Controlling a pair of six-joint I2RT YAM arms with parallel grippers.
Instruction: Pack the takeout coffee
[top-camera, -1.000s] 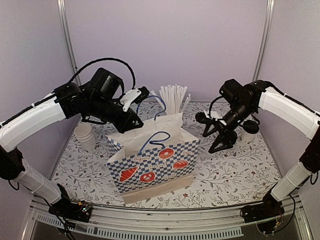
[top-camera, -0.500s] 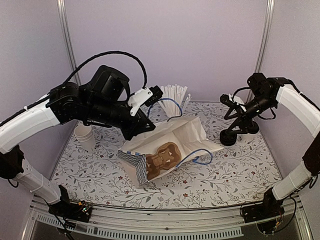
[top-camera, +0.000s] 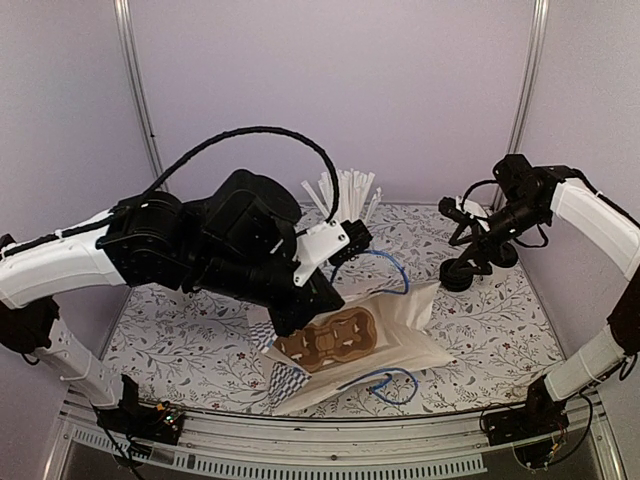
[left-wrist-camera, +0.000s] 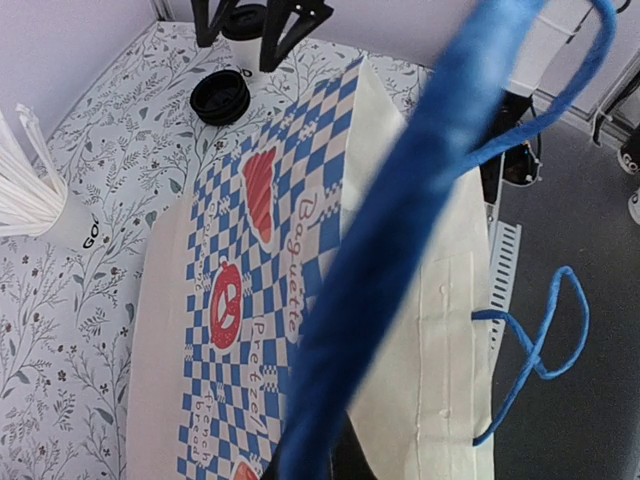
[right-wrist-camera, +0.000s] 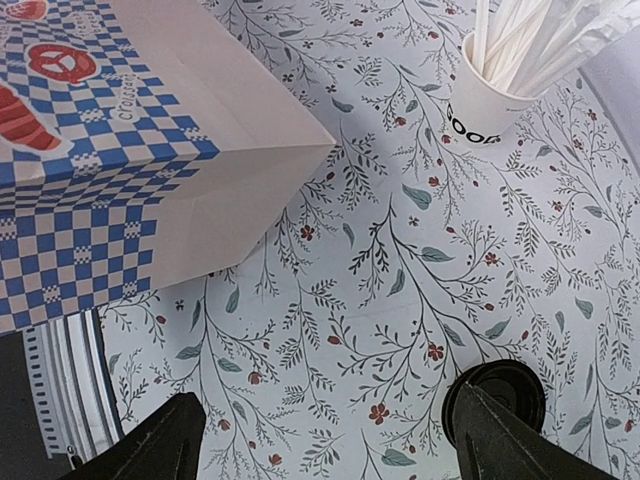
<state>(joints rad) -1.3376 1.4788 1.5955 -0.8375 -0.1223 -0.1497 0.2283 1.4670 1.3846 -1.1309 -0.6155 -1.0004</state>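
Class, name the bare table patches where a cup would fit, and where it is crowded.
Bare: front-right table between paper bag and edge; also between bag, straw cup and black lid. Crowded: centre, under bag and left arm.

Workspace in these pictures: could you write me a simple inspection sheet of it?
Surface: table with floral cloth, no spills seen.
Job's things: takeout coffee upright by the right gripper; paper bag tipped on its side.
Clutter: cup of straws; loose black lid lying near the coffee.
Grippers: left gripper shut on the bag's blue handle; right gripper open, empty.
Cables: black cable arching over the left arm.
Surroundings: lilac walls, metal posts, slotted metal rail along the front.
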